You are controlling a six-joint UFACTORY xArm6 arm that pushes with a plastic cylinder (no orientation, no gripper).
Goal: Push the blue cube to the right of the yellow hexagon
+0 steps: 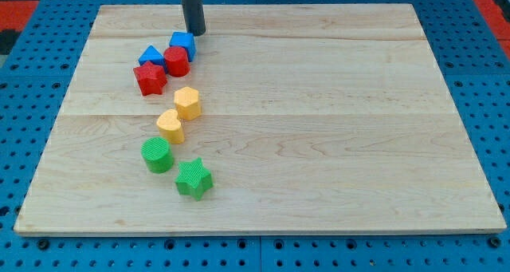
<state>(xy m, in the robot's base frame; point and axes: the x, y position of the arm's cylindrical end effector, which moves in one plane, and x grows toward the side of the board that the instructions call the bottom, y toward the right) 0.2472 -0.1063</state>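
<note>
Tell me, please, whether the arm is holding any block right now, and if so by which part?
Nothing is held: the rod cannot grasp. My tip sits just above the blue cube in the view, at its top-right edge.

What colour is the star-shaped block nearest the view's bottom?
Green; the green star shows plainly in the camera view, below and right of the green cylinder.

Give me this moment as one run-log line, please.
my tip: touching blue cube, top side | yellow hexagon: below, apart | push: not done
</note>
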